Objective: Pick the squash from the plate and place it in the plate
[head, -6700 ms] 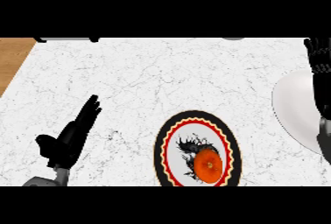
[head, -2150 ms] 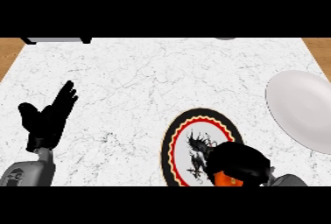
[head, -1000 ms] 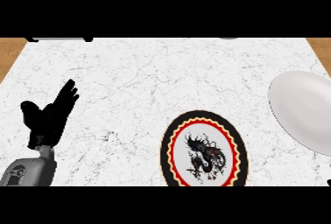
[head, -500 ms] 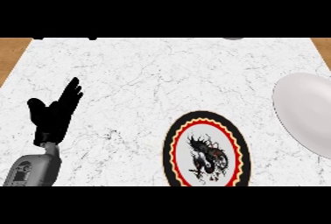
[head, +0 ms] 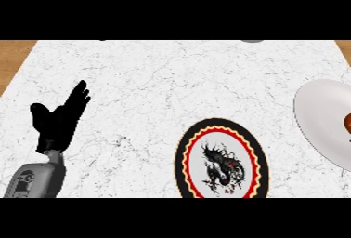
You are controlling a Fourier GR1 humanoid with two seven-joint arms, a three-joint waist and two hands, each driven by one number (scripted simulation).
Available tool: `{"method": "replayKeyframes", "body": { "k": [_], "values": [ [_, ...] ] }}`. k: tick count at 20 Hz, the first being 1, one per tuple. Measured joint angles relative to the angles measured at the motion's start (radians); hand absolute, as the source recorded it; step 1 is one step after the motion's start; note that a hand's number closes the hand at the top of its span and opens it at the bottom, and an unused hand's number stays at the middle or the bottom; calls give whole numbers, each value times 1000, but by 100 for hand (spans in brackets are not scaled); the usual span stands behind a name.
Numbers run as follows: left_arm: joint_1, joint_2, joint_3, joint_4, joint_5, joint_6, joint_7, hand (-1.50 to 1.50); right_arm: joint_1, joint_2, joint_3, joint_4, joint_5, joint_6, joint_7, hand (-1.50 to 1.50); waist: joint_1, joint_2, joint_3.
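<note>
A sliver of orange-brown squash shows at the right edge, lying on the plain white plate, most of it cut off by the view's border. Left of that, near the lower edge, sits the dragon-patterned plate with its red and black rim, apart from the white one. Both rest on the white marble counter. Far to the left, the left hand rests open, fingers straight and pointing up.
</note>
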Motion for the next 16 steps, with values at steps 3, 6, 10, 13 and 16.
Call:
{"method": "replayKeyframes", "body": {
  "k": [3, 6, 10, 13, 16],
  "values": [
    [1, 5, 11, 11, 3, -7, -12, 0, -62, -20, 30, 120, 34, 22, -87, -150, -3, -1, 0],
    [1, -5, 6, 19, -10, 1, -19, 0, -121, -22, 27, 219, 39, -2, -157, -150, -4, 0, 1],
    [9, -12, 5, 15, -16, 10, -18, 0, -164, -28, -11, 240, -35, 15, -210, -150, -11, -4, 1],
    [10, -13, 10, 22, -19, 16, -24, 0, -182, -16, -27, 224, -113, 61, -215, -150, -23, -8, 0],
    [17, -5, 18, 26, -13, 8, -28, 0, -189, -26, -46, 220, -194, 125, -183, -150, -32, -10, -1]
  ]
}}
